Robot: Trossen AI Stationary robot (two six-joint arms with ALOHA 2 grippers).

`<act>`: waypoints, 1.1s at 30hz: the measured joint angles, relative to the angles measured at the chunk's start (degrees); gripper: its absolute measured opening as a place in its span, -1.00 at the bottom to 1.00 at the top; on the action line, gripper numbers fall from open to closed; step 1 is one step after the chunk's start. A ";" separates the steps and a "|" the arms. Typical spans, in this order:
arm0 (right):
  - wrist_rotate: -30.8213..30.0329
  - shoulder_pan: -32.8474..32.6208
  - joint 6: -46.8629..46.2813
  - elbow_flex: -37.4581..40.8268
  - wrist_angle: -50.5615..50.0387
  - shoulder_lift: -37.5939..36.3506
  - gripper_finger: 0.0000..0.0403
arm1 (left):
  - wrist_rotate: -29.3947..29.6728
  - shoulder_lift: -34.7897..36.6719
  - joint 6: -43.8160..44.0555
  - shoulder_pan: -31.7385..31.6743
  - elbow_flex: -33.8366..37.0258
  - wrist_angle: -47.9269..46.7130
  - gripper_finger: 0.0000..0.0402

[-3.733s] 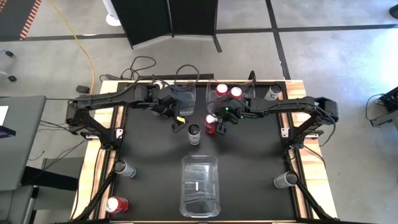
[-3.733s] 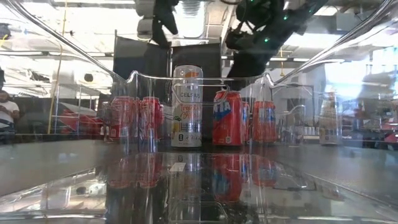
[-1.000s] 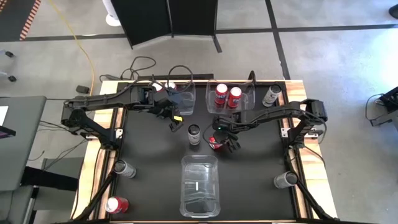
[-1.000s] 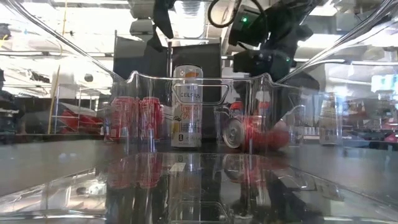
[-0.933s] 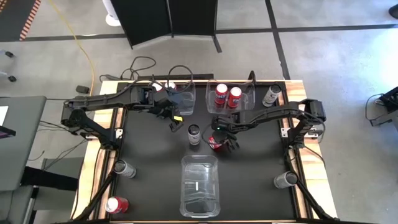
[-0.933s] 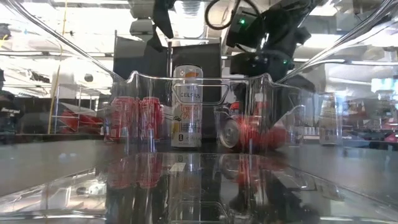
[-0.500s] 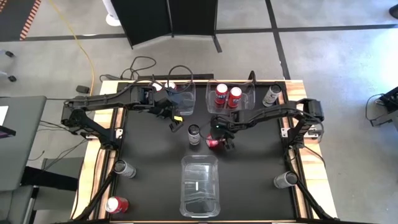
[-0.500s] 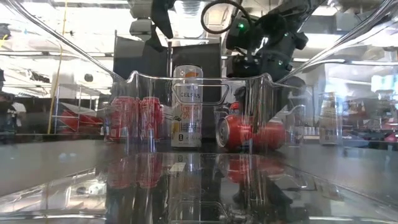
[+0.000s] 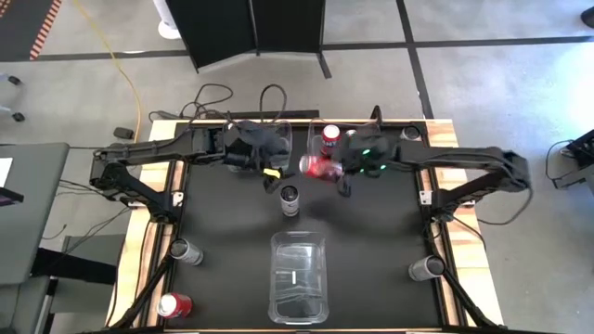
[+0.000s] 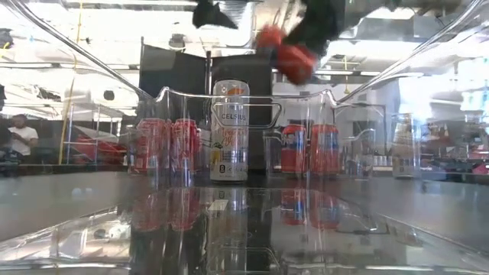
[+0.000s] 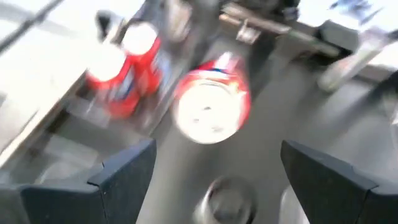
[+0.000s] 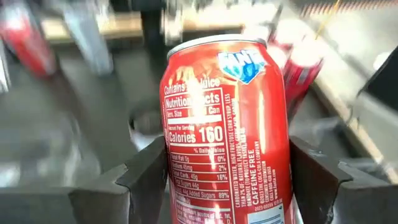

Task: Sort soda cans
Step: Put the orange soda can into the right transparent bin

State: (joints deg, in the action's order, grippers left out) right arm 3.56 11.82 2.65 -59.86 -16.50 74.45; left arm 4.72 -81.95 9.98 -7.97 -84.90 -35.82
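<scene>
1 red can [image 9: 319, 167] clamped across its body between the right jaws, up in the air above the worktop [image 9: 371, 241] and tilted, seen high in the low view [image 10: 289, 55]. sits just in front of the back right bin [image 9: 371, 139], near that bin's left end. label side faces the right wrist camera [image 12: 227, 124], a dark finger pressed on each side. 2 more red cans [image 10: 309, 149] upright inside that bin.

left jaws spread wide with nothing between them, hovering over the back left bin [image 9: 278, 134]; fingers [image 11: 124, 174] frame the silver end of the held can in the left wrist view. 2 red cans [image 10: 168, 145] upright in the left bin.

1 tall silver can [image 9: 290, 198] upright at the middle of the worktop, between the back bins and the front bin [image 9: 299, 276]. 1 grey can [image 9: 186, 251] and 1 red can [image 9: 174, 305] near the front left corner, 1 grey can [image 9: 425, 269] at the front right, all well apart from both arms.
</scene>
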 joint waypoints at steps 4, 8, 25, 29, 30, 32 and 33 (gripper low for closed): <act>-0.03 1.34 -3.48 -0.11 4.82 -4.44 0.40 | -3.28 0.01 -4.22 0.02 0.00 9.09 0.68; -0.25 1.58 -4.41 0.04 9.75 -6.90 0.40 | -1.38 0.00 -7.71 -0.15 0.00 15.23 0.68; -0.36 0.32 -7.21 -0.08 33.98 -8.52 0.40 | 4.43 -0.68 -7.27 -0.81 0.00 24.76 0.72; -0.34 0.32 -7.36 -0.19 36.22 -8.68 0.40 | 1.63 -2.45 -7.18 -0.83 0.11 28.75 0.84; -0.35 0.32 -7.36 -0.19 35.89 -8.60 0.40 | 0.30 -3.17 -7.41 -0.78 0.15 30.75 0.87; -0.33 0.31 -7.59 -0.15 35.57 -8.45 0.40 | -0.74 -4.31 -8.05 -0.64 -0.06 35.74 0.92; -0.31 0.13 -8.14 -0.15 35.62 -8.45 0.40 | -0.78 -4.71 -8.31 -0.61 -0.02 36.85 0.93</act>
State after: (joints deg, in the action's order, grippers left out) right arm 3.25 11.94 -5.48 -60.01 19.13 66.00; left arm 3.94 -86.66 1.67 -8.58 -84.92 1.03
